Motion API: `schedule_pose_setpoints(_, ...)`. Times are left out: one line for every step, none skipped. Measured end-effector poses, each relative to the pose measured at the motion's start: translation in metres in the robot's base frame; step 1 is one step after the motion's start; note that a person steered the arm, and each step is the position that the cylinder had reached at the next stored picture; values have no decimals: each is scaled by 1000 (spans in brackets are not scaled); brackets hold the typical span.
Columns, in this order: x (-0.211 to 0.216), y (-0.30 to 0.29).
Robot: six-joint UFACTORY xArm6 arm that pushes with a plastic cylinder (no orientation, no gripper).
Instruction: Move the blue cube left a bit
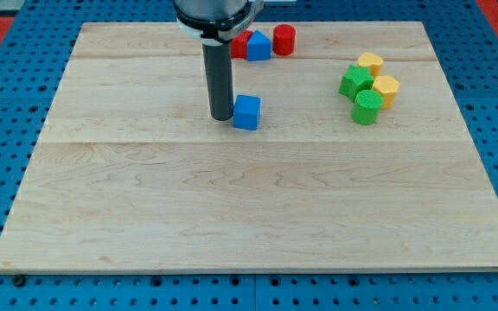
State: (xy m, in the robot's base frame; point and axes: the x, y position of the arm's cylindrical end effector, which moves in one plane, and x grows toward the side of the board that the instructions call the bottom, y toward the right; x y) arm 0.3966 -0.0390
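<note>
My tip (221, 117), a bare rod w/ no jaws, touches the small blue cube's (246, 112) left side, so leftward push looks undone, tip on wrong side imo.

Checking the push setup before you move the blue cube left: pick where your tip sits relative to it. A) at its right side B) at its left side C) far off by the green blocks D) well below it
B: my tip stands at the left side of the blue cube, apparently touching it, so a leftward push would need the tip on the other side.
</note>
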Motion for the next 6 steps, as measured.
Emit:
schedule_pose_setpoints(24, 3)
schedule_pose_setpoints(75, 0)
schedule_pose_setpoints(78, 47)
schedule_pose_setpoints(54, 78)
schedule_pose_setpoints(-4, 59)
schedule_pose_setpoints(2, 29)
